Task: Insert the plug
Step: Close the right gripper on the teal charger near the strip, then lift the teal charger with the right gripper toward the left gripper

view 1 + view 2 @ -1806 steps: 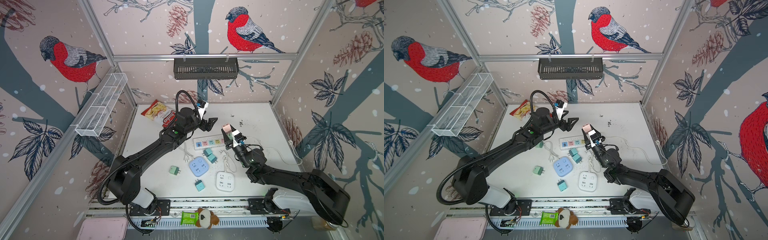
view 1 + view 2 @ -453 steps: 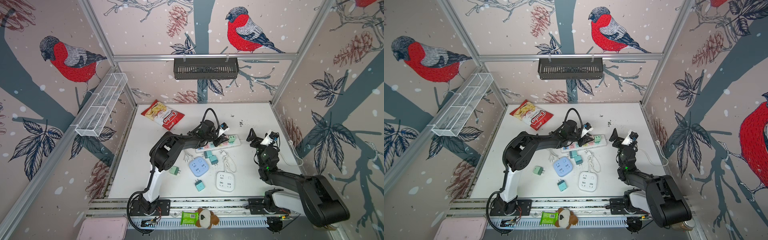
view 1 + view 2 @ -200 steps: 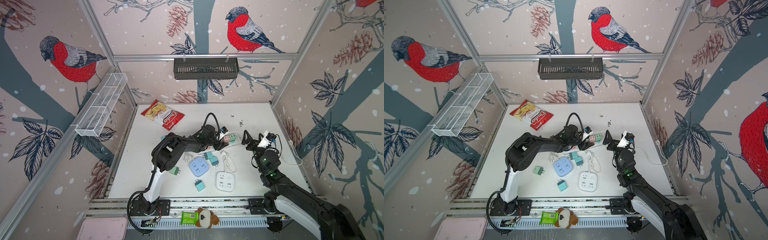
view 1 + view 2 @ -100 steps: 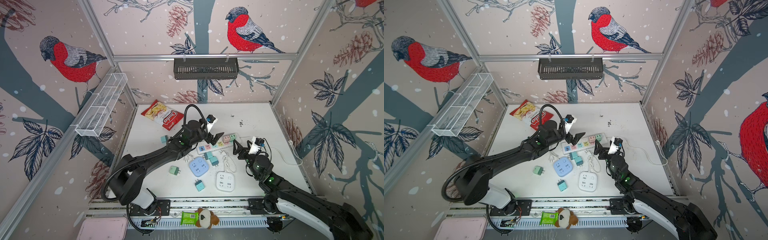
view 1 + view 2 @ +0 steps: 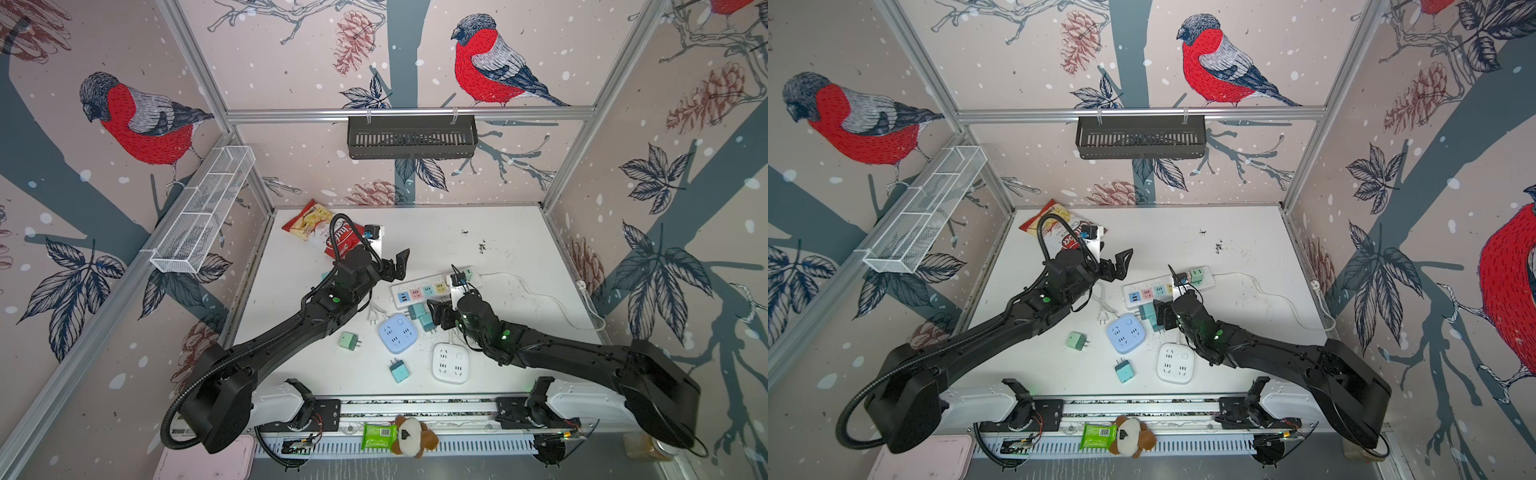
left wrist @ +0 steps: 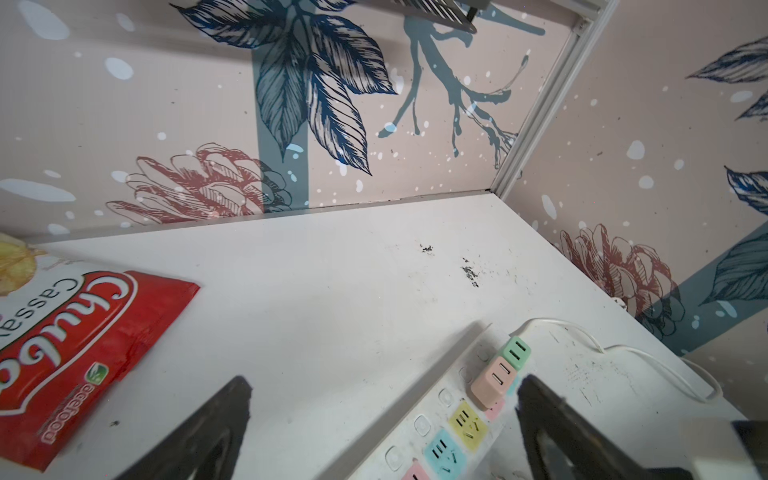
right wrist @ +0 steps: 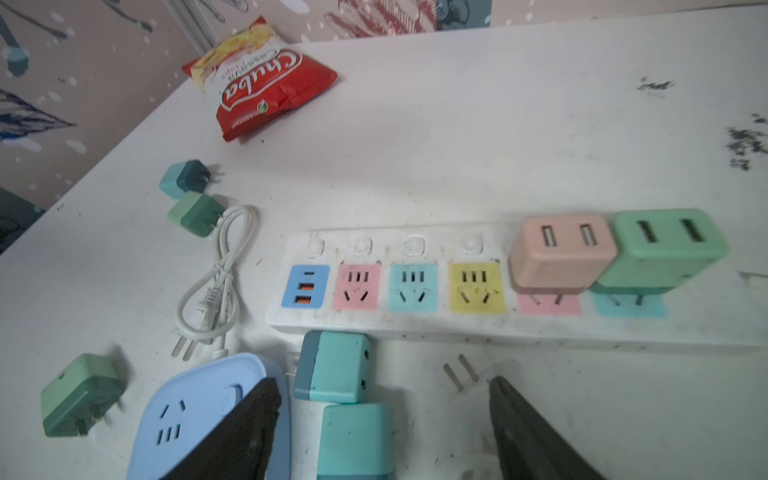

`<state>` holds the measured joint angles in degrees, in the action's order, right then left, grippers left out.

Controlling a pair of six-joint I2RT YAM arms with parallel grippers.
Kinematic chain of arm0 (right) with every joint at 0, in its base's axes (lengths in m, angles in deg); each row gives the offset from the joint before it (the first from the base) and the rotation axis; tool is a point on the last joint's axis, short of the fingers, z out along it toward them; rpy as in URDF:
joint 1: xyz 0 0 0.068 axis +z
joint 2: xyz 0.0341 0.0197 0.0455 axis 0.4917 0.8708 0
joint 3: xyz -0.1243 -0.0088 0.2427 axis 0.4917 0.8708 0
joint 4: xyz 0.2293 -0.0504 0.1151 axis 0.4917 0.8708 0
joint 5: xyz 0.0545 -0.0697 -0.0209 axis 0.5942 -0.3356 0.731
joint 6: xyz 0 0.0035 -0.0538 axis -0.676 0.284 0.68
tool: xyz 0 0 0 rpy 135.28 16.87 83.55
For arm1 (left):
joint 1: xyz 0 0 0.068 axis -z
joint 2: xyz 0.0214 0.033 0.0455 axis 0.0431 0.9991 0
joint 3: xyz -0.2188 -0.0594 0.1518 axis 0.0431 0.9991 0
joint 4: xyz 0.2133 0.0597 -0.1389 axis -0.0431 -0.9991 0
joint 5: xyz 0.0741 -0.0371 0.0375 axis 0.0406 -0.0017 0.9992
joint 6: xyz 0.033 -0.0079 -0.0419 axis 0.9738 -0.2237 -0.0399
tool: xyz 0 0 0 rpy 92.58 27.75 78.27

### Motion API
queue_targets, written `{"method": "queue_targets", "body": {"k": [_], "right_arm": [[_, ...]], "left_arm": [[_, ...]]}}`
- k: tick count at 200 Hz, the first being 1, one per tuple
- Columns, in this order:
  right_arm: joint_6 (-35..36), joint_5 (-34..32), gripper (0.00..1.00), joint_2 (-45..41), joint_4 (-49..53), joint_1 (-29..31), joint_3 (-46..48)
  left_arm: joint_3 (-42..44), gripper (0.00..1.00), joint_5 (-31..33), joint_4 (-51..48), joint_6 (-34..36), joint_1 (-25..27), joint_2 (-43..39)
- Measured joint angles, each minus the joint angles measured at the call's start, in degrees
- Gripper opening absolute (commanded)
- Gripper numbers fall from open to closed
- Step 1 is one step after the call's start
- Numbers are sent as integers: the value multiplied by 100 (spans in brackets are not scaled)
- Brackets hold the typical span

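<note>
Right wrist view, nearest first: the right hand [image 7: 382, 382] hangs low over the table [image 7: 457, 145] with its jaws apart. One finger stands on either side of a teal plug [image 7: 353, 440], with a gap on both sides, so nothing is gripped yet. That plug lies loose on the table, just in front of the strip [image 7: 415, 328] and in no socket; its prongs do not show here. The straddle reads as the set-up for a pinch across the plug's flat faces, the surest hold on a smooth block.

A second plug [image 7: 334, 365] lies between it and the strip and crowds the approach; I cannot tell whether the two touch. One finger also overhangs the blue socket block [image 7: 195, 415], which it could nudge on closing.

Beyond, the strip lies flat, sockets up, with the pink, teal and yellow ones free. That suits a straight push down from above. A pink adapter [image 7: 561, 249] and a green adapter [image 7: 665, 245] already fill the two sockets at the cord end.

Farther still, in a top view, the left hand [image 5: 395, 268] is high above the table, off to the left of the strip, jaws wide and empty. It is probably kept out of the right arm's way, and is too high to steady the strip. Farthest, a bag [image 5: 311, 224] by the back wall plays no part.
</note>
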<state>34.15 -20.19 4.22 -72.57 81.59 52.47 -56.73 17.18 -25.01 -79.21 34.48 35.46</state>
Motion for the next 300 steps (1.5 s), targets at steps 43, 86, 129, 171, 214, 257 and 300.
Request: {"method": "queue_targets", "body": {"k": [43, 86, 129, 171, 214, 257, 300], "right_arm": [[17, 334, 70, 673, 535, 61, -350], [114, 540, 67, 1257, 859, 214, -664], [146, 542, 65, 1829, 1102, 420, -979], [166, 380, 55, 1978, 1272, 474, -1005], [258, 267, 51, 1974, 1344, 503, -990], [286, 173, 32, 2026, 1224, 551, -988], [413, 4, 18, 1510, 1209, 553, -739]], "left_arm": [[697, 99, 129, 476, -323, -42, -767], [964, 99, 236, 730, -463, -57, -1069], [984, 99, 247, 817, -503, -59, -1106], [981, 99, 245, 820, -503, -61, -1005], [944, 99, 240, 817, -505, -61, -922], [870, 99, 195, 804, -573, -79, -890], [798, 99, 48, 756, -828, -120, -892]]}}
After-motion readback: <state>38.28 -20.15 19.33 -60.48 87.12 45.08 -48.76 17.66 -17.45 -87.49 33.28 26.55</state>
